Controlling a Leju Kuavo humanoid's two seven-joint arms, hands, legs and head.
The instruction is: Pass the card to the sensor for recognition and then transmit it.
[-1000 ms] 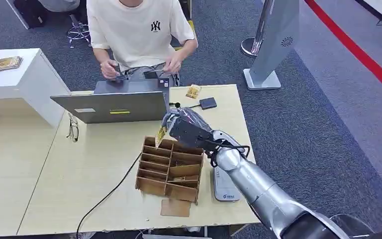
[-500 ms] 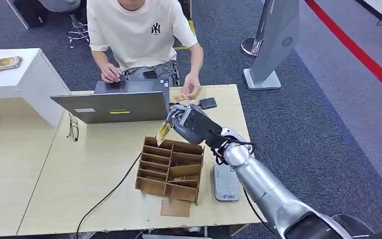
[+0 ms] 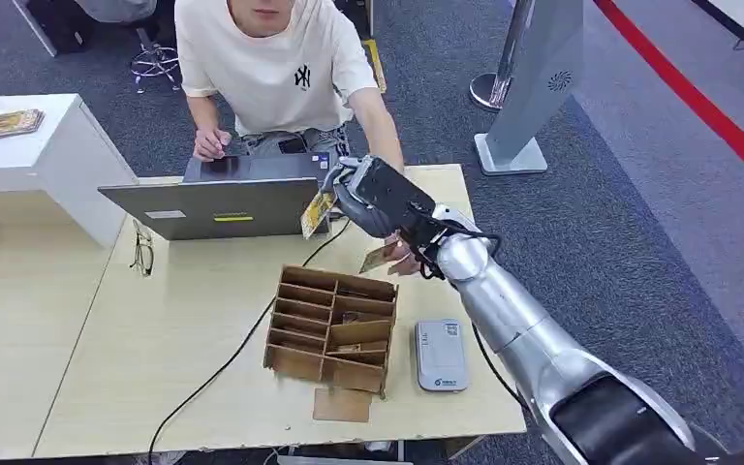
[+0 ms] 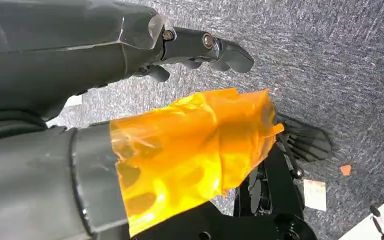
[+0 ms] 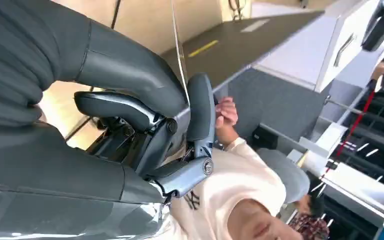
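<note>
My right hand [image 3: 373,199] is raised over the far side of the table, by the laptop's right corner, and pinches a small yellow patterned card [image 3: 317,211] between thumb and finger. In the right wrist view the card [image 5: 178,60] shows edge-on, a thin line beside the thumb of that hand [image 5: 130,120]. The grey-white sensor [image 3: 441,355] lies flat near the table's front right, well in front of the hand. A person's hand [image 3: 401,260] holds a second card [image 3: 378,258] just under my forearm. My left hand [image 4: 105,65] hangs over carpet with fingers apart, holding nothing, orange tape on its thumb.
A cardboard divider box [image 3: 329,329] with several compartments stands mid-table, a loose cardboard piece [image 3: 342,404] in front of it. An open grey laptop [image 3: 218,203] faces the seated person [image 3: 276,68]. A black cable [image 3: 223,363] runs across the table; glasses [image 3: 142,250] lie left.
My right hand has lifted the card from above the divider box and carried it away toward the person. The person's hand took a card off the table and reached under my forearm.
</note>
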